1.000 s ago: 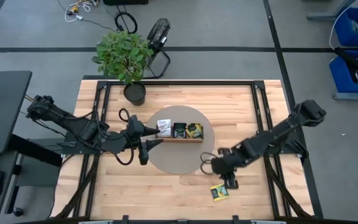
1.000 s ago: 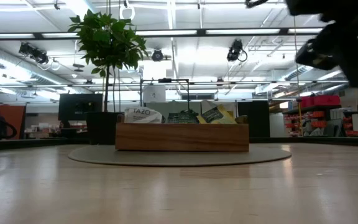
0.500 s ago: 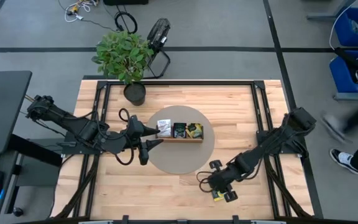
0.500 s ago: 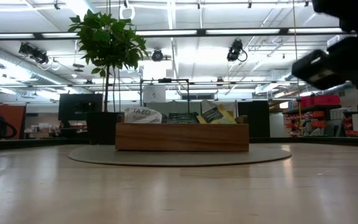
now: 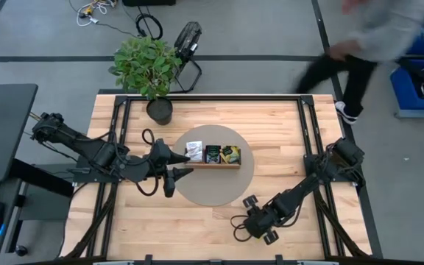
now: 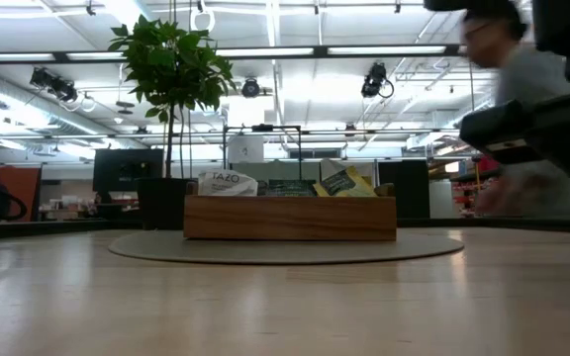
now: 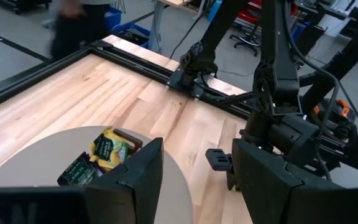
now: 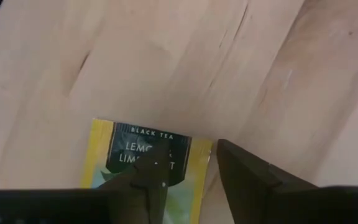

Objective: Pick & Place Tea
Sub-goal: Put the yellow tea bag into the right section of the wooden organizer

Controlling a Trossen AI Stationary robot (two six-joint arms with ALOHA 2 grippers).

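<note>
Down at the table's front edge, my right gripper (image 8: 185, 180) hovers directly over a yellow tea packet (image 8: 146, 163) lying flat on bare wood, fingers parted astride it, nothing gripped. My left gripper (image 5: 177, 174) waits open and empty beside the wooden tray (image 5: 212, 163), which holds three more packets on the round mat (image 5: 216, 188). A person (image 5: 366, 37) passes behind the table.

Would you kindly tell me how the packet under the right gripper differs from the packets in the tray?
The packet lies flat on the bare table; the tray packets stand propped in the tray. The packet is alone, under the right gripper; the tray packets sit grouped, untouched. Both carry dark print.
</note>
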